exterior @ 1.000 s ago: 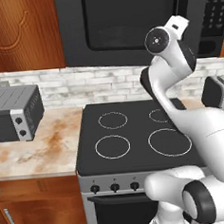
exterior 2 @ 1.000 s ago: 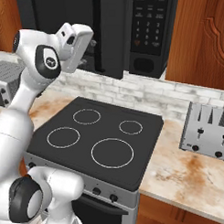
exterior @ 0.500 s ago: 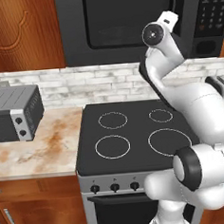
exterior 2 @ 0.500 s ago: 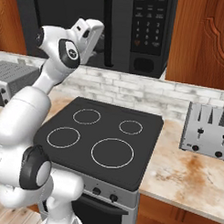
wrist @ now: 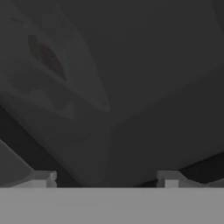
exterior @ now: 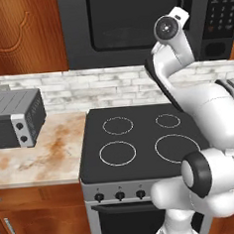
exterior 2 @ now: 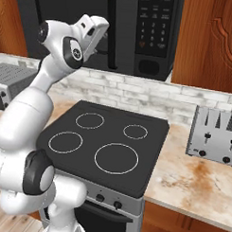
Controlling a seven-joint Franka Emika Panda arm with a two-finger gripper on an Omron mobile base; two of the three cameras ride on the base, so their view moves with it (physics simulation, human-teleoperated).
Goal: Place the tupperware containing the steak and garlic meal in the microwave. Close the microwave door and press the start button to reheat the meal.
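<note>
Over the last second the arm had swung its hand round toward the microwave door (exterior: 131,23), now shut on the microwave (exterior 2: 139,33). Through the tinted window the hand view showed the tupperware (wrist: 65,87) inside, the steak (wrist: 48,59) a dim red smear. The gripper (wrist: 105,179) held nothing, fingers wide apart. The keypad (exterior 2: 157,24) sat off to the right; a careless reach risked pressing the wrong button.

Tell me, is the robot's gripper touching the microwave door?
Cannot tell. In the right base view the gripper is up against the closed microwave door, but no gap or contact shows plainly; the hand view is dark glass close up.
</note>
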